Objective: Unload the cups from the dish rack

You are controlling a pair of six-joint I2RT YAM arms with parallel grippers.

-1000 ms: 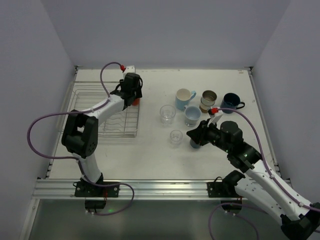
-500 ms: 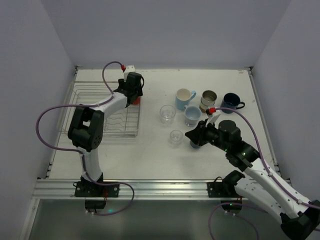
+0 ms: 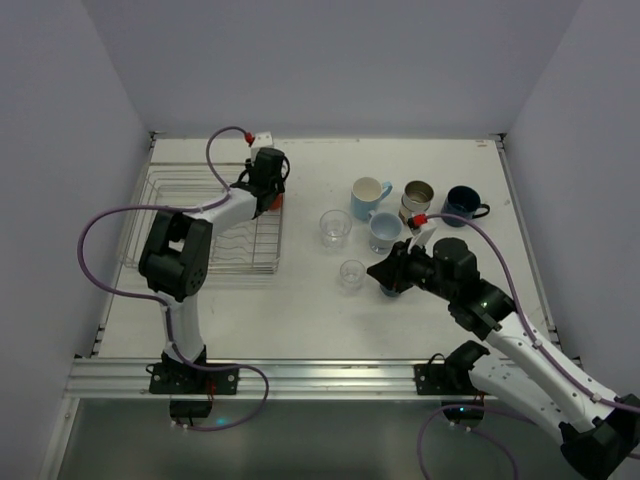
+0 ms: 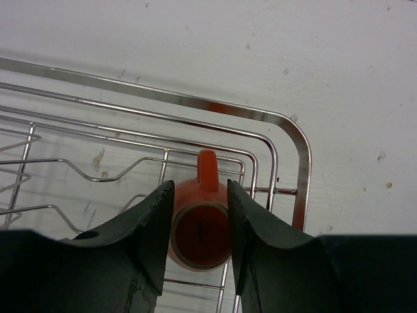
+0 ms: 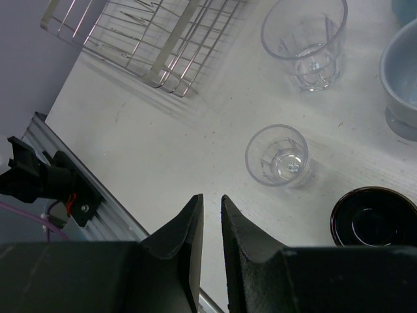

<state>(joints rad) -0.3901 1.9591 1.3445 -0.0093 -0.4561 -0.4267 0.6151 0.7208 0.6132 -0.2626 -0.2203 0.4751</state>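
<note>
Colour key. Orange mug (image 4: 201, 228) with a dark red interior, enclosed by black gripper fingers (image 4: 148, 225); silver wire dish rack (image 4: 287, 124); white, speckled table (image 3: 310, 300). Light blue mug (image 3: 368, 197), metallic tumbler (image 3: 417, 200), navy mug (image 3: 462, 204), grey-blue cup (image 3: 384, 230), black cup (image 5: 373, 225), two clear glasses (image 5: 277, 155). Purple cables (image 3: 100, 225) are shown.

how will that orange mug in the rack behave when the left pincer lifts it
The orange mug looks stiff and glazed, so it may slip between the left pincer fingers. Its handle sits close to the rack wires and might snag.
</note>
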